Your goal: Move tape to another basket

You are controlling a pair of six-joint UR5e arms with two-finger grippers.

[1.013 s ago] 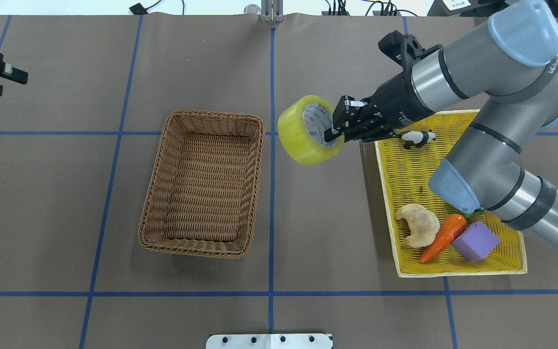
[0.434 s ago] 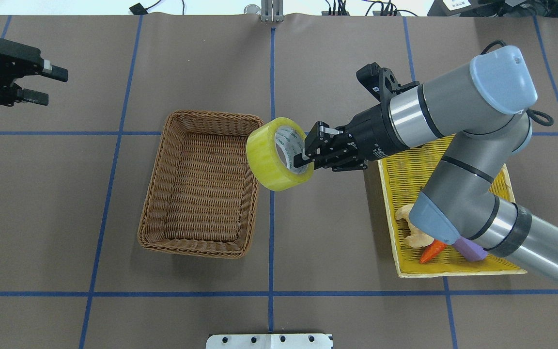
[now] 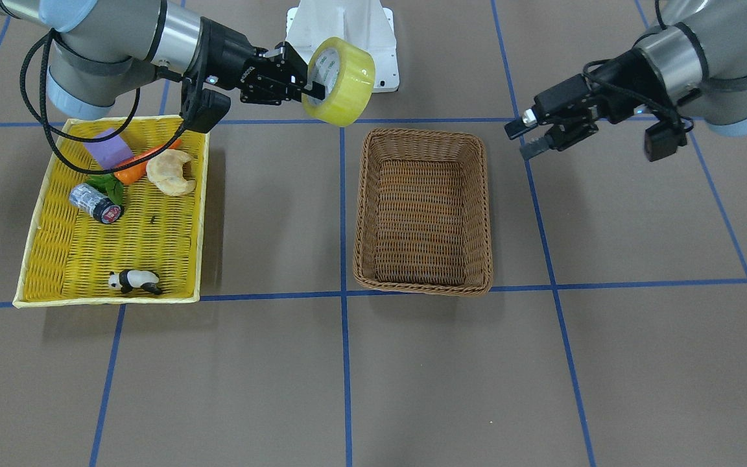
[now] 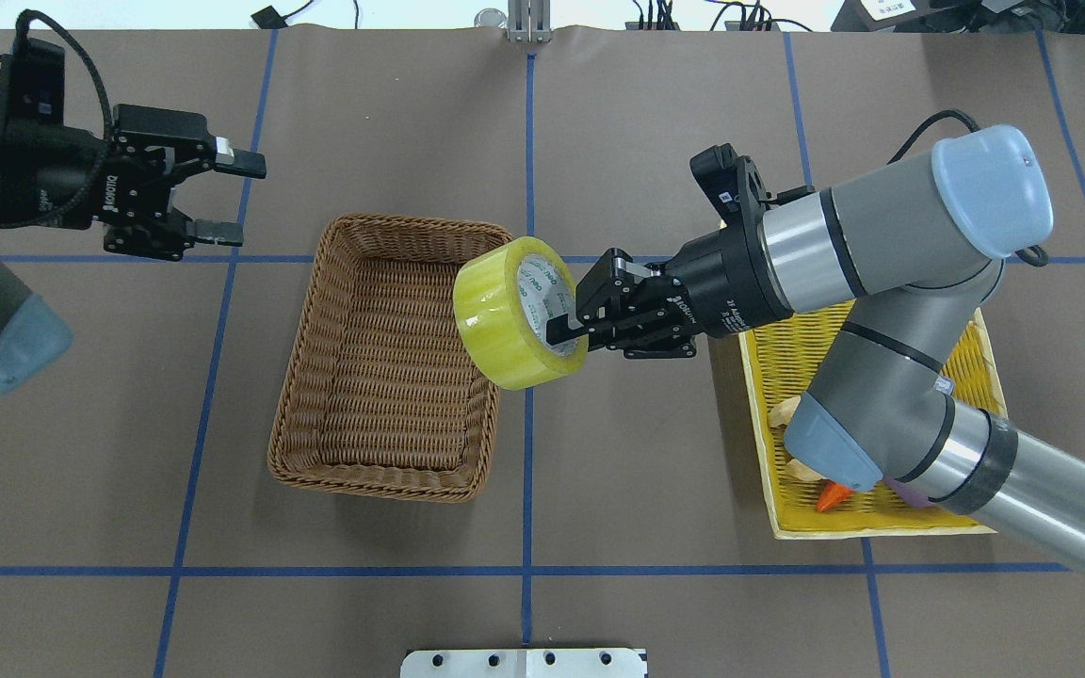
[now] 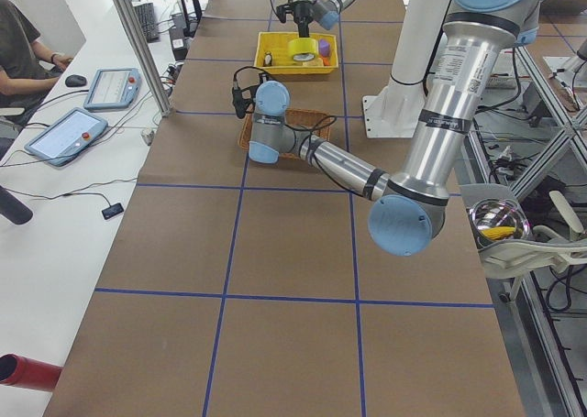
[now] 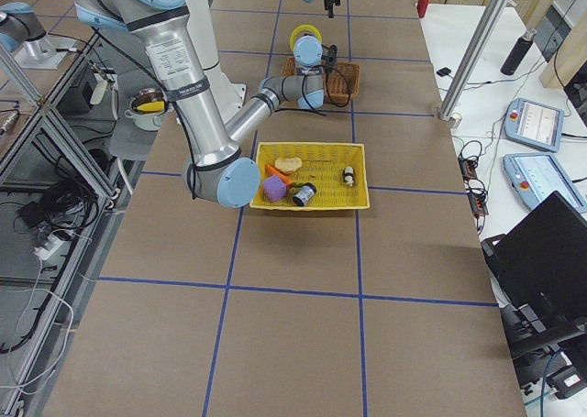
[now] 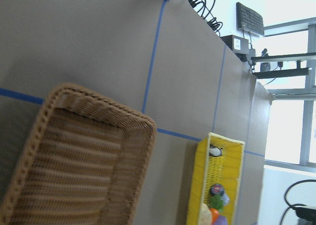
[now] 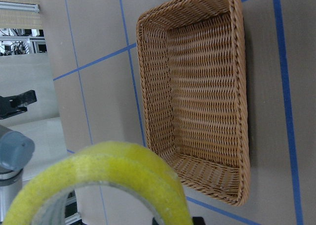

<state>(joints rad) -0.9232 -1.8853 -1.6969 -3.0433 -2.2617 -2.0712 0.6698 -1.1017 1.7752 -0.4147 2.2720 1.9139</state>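
Yellow-green tape (image 4: 491, 330) hangs mid-air, right gripper (image 4: 563, 331) pinched tight on roll's wall, one finger inside core. Roll aloft by rim of brown wicker basket (image 4: 382, 226) on side facing yellow tray (image 4: 844, 525), touching neither. Left gripper (image 4: 234, 200) hovers off basket's opposite side, fingers spread, holding nothing.

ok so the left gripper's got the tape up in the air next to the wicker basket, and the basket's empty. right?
Wrong arm. The right gripper holds the tape; in the overhead exterior view that arm comes in from the right. The left gripper is open and holds nothing. The rest is correct: the tape is in the air beside the wicker basket, which is empty.
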